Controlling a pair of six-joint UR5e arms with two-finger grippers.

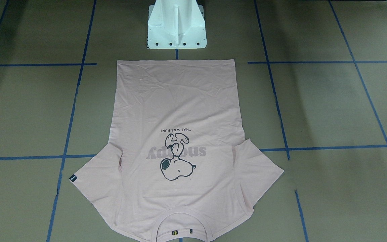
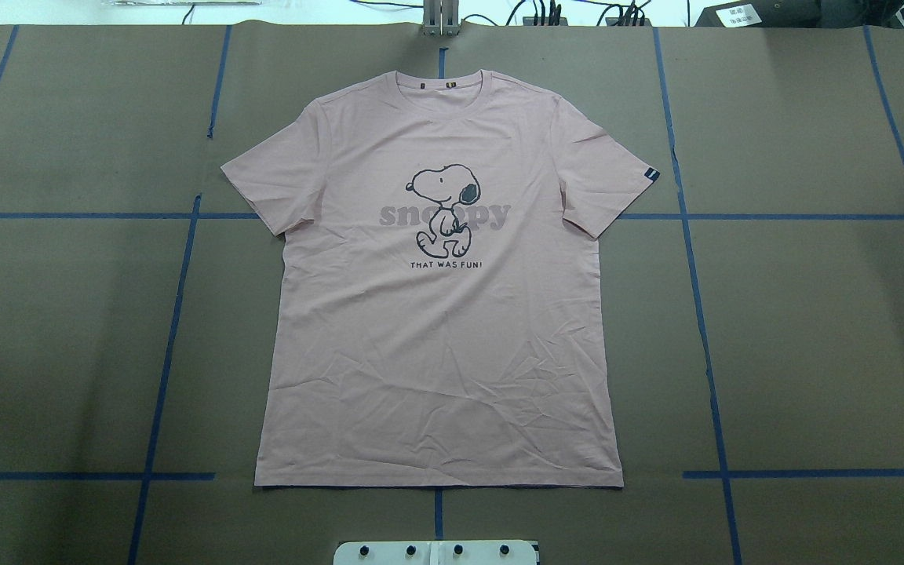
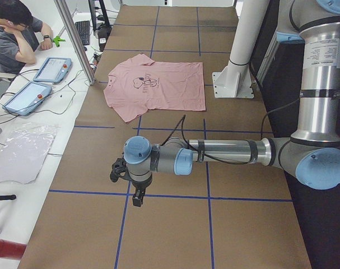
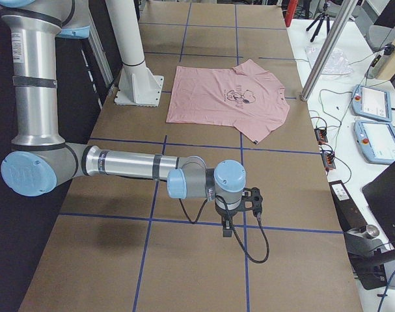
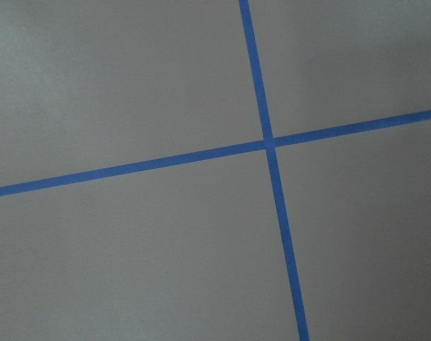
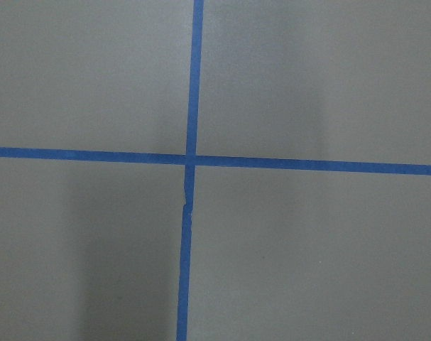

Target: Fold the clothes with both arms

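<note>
The clothes are one pale pink T-shirt (image 2: 436, 329) lying flat and face up on the brown table, with the Snoopy print (image 2: 444, 208) showing, both sleeves spread, the collar far from the robot and the hem near its base. The T-shirt (image 1: 180, 107) (image 3: 158, 84) (image 4: 226, 97) touches neither arm. My left gripper (image 3: 137, 199) hangs over bare table far off to one end. At the opposite end my right gripper (image 4: 228, 229) hangs the same way. Each shows only in a side view, so I cannot tell whether they are open or shut. Both wrist views show only table and blue tape.
The white pedestal base (image 1: 176, 25) stands just behind the hem. Blue tape lines (image 2: 703, 314) grid the table. A seated person (image 3: 13, 33), two tablets (image 3: 52, 70) and a plastic bag (image 3: 24, 151) are beyond the table's far edge, beside a metal post (image 3: 74, 39).
</note>
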